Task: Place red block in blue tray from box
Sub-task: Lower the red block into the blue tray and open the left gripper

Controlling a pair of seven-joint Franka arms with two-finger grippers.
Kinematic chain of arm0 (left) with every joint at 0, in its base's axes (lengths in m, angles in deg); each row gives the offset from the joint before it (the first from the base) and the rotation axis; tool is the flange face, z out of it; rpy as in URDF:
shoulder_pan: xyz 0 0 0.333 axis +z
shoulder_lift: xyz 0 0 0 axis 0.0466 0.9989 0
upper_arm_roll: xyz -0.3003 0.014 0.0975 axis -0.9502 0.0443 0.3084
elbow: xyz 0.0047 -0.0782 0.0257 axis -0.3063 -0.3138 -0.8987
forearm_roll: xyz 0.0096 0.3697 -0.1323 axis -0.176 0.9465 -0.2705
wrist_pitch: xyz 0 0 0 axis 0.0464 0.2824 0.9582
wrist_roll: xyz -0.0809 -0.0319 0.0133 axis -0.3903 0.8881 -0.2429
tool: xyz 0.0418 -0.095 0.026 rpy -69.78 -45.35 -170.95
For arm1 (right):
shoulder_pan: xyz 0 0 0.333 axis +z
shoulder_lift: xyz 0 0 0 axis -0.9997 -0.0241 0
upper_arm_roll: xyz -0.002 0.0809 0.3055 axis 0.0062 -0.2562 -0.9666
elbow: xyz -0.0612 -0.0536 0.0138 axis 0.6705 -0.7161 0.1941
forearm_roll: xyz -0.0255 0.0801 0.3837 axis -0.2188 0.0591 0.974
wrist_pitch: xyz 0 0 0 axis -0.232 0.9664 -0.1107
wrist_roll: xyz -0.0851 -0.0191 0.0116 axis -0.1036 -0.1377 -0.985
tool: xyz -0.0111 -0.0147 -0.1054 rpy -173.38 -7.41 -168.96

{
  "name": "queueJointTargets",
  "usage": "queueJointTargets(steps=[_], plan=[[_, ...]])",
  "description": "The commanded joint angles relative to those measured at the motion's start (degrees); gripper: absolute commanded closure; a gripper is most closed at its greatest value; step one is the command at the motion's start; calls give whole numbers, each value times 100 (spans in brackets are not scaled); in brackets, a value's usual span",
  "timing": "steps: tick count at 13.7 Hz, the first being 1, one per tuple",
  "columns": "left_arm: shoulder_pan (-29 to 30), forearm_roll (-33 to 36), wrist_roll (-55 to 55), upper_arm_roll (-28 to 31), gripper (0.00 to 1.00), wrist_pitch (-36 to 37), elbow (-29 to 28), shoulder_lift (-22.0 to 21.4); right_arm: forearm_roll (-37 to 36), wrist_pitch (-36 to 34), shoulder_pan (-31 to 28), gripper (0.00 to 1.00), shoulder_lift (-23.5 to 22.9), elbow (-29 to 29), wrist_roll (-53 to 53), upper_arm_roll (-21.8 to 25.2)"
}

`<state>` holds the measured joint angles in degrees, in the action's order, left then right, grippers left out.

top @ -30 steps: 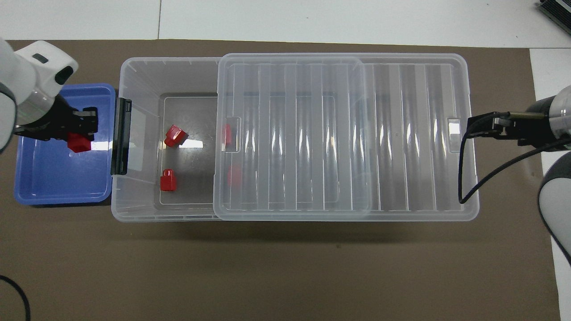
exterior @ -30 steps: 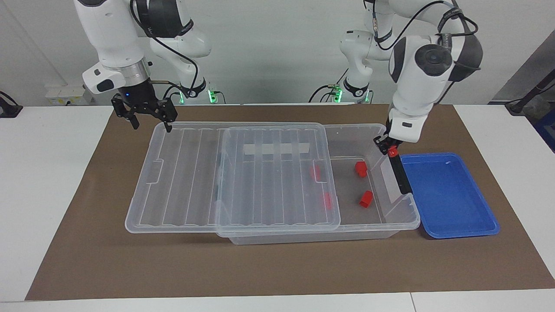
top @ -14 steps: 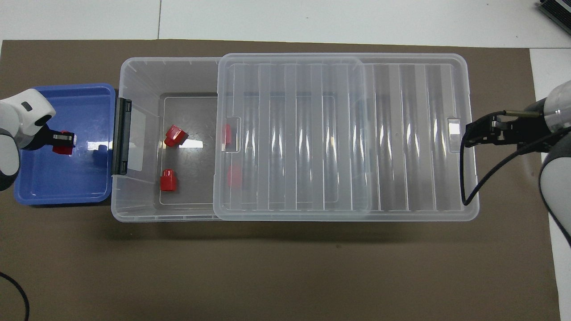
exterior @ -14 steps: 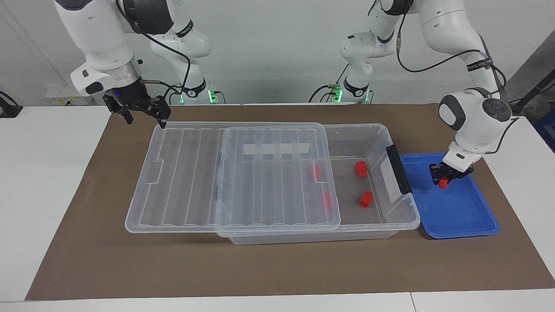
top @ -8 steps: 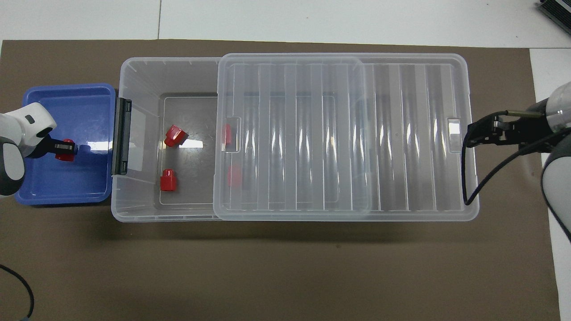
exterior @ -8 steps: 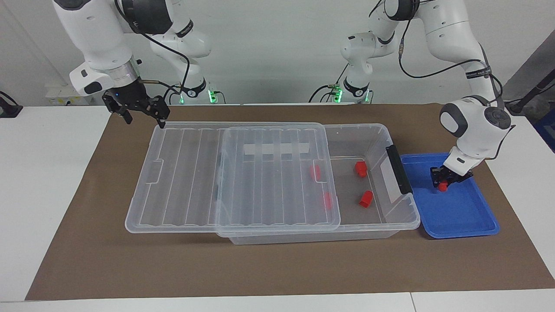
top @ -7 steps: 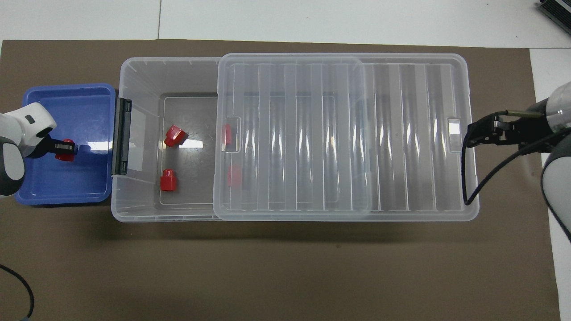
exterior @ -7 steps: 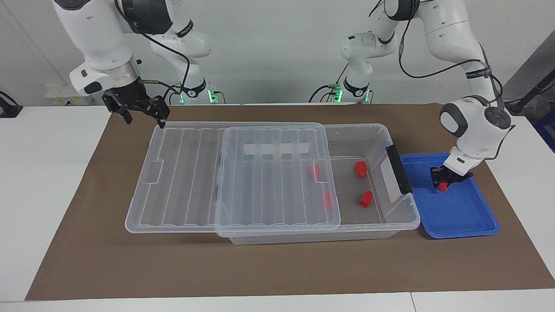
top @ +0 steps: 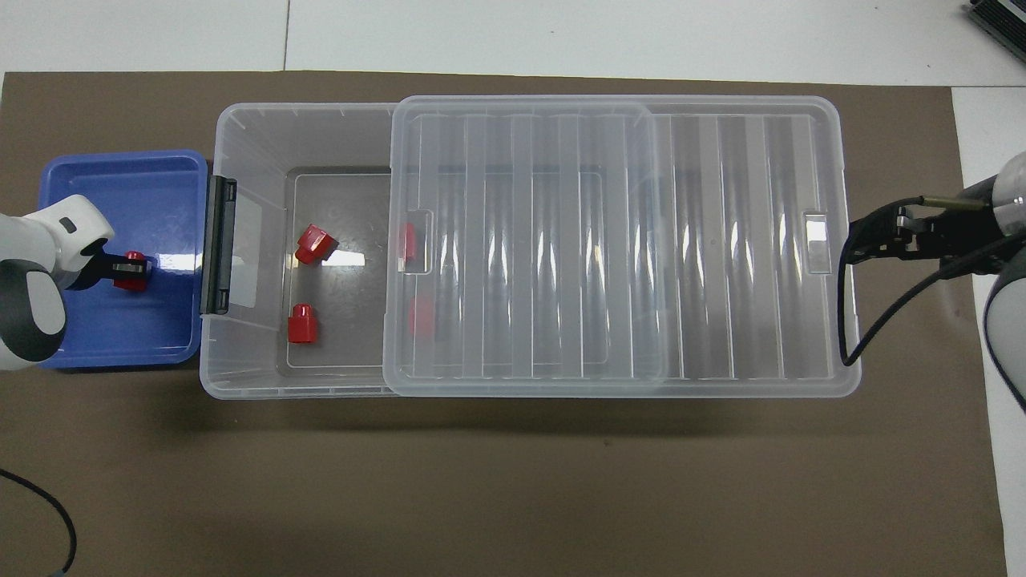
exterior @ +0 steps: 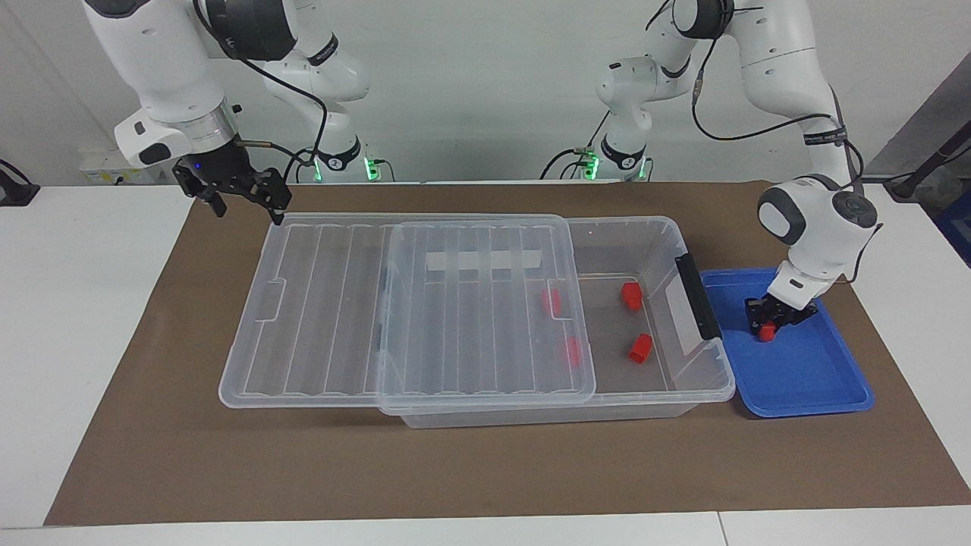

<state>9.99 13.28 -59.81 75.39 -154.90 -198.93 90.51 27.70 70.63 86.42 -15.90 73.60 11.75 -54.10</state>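
Note:
My left gripper (exterior: 768, 329) is shut on a red block (exterior: 768, 331) and holds it low inside the blue tray (exterior: 804, 375), close to the tray's floor. From above, this red block (top: 130, 271) shows over the middle of the blue tray (top: 120, 184). The clear box (exterior: 686, 394) lies beside the tray, its lid (exterior: 485, 303) slid toward the right arm's end. Two red blocks (exterior: 630, 295) (exterior: 640, 348) lie on the uncovered floor, and two more (top: 409, 240) (top: 420, 315) show through the lid. My right gripper (exterior: 249, 211) hangs open over the lid's outer end.
A black latch handle (exterior: 698, 296) sits on the box's end wall next to the tray. A brown mat (exterior: 485, 470) covers the table under everything. The right arm's cable (top: 842, 320) loops over the lid's end.
The left gripper has carried the red block from over the box's latch end into the tray and sunk lower. The right gripper has drawn slightly away toward its own end.

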Motion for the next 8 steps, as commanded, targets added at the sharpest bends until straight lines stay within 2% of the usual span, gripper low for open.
queueJointTargets(steps=[1,2,4,8], plan=[[-12,-137,-114,-21,100,-332,-179,-2,98,34,-70,0,150,165,44,-31],[-29,-137,-114,-21,82,-341,-179,7,98,34,-70,0,150,165,44,-31],[-29,-128,-122,-21,31,-341,-179,7,98,34,-70,0,150,165,44,-31],[-29,-128,-114,-21,22,-201,-57,7,98,34,-70,0,150,165,44,-31]])
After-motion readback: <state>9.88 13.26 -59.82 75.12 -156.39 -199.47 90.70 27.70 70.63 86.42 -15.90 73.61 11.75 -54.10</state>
